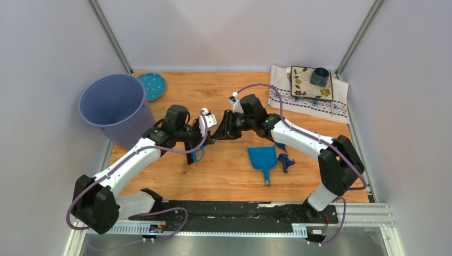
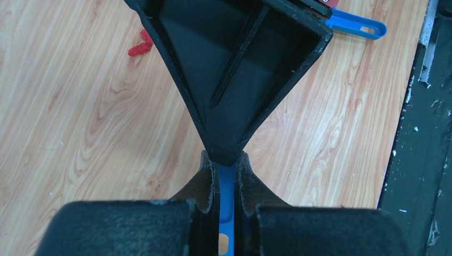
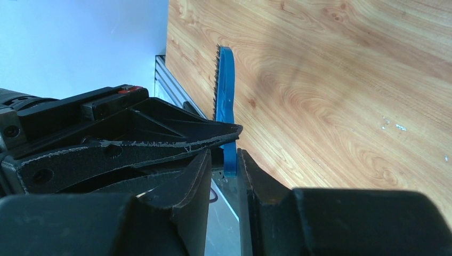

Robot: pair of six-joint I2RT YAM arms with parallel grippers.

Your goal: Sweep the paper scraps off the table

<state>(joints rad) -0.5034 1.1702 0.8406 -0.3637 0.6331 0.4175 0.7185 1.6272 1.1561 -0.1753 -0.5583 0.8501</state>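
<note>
Pinches a thin blue plastic hand brush (image 3: 225, 80), dark bristles along one edge, flat between the fully closed fingers of the left gripper (image 2: 226, 168), above the orange-brown wood-grain table (image 1: 224, 178). Straddles the same brush with the right gripper (image 3: 224, 157): jaws narrow around it, one pad against the plastic, a sliver of gap at the other. Looks not yet clamped. Reads as a hand-over in mid-air, with the fingertips of both grippers touching or nearly so.

Leaves the small crumpled paper scraps (image 1: 286, 161) unswept on the wood. Shows dark blue ones just beside the blue plastic dustpan (image 1: 263, 158) and a red scrap (image 2: 139, 45) on bare board beyond the grippers. Puts all of them well apart from the round blue-grey plastic bin (image 1: 114, 106) at the far left.

Risks dropping the brush if the left fingers let go before the right pinch is firm; could land among the scraps and scatter them. Risks twisting or straining the thin plastic if both arms pull while clamped. Risks knocking black fingers together, crowded so close at the tips. Risks a slender, edge-on hold that pivots under sweeping pressure and sends the bristles skating over the paper.
</note>
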